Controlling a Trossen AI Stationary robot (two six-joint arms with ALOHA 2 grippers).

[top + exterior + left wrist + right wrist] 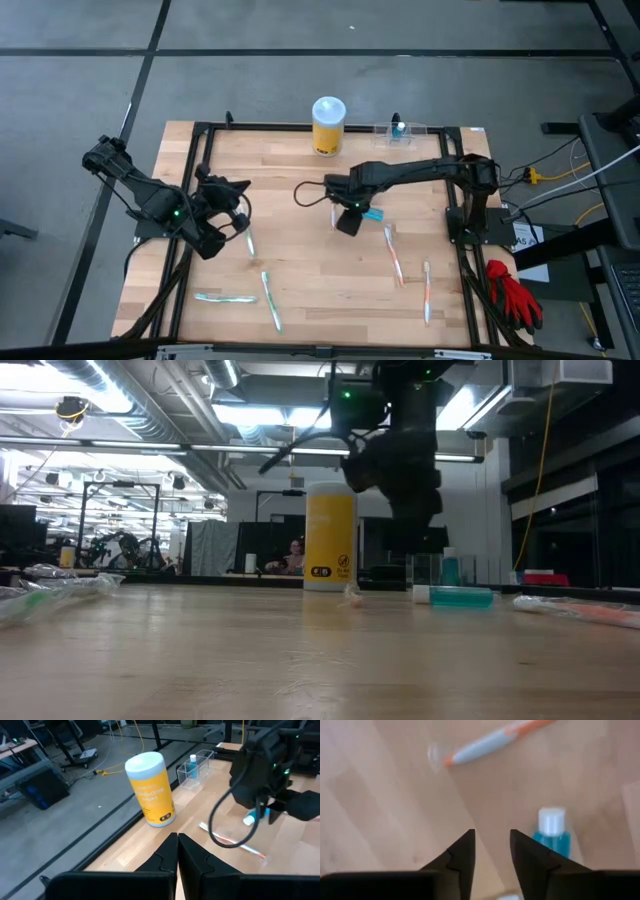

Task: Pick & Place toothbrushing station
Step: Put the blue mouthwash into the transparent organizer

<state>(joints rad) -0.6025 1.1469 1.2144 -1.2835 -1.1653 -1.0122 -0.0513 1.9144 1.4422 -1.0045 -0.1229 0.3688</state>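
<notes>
While the toothbrushing station point(402, 131) sits at the table's far edge, the nearer right gripper point(347, 222), fingers parted and empty, hovers well short mid-table.

A yellow canister point(328, 125) stands at the table's point(300, 270) far edge; toothbrushes point(272, 300), apparently wrapped, lie scattered.

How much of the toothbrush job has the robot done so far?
Little looks done: the clear toothbrushing station holds one small blue bottle, while toothbrushes lie loose on the table. In hand: the right gripper hangs open, empty, over a teal bottle lying flat. The left gripper waits shut at the left side. Left: nearly everything.
</notes>
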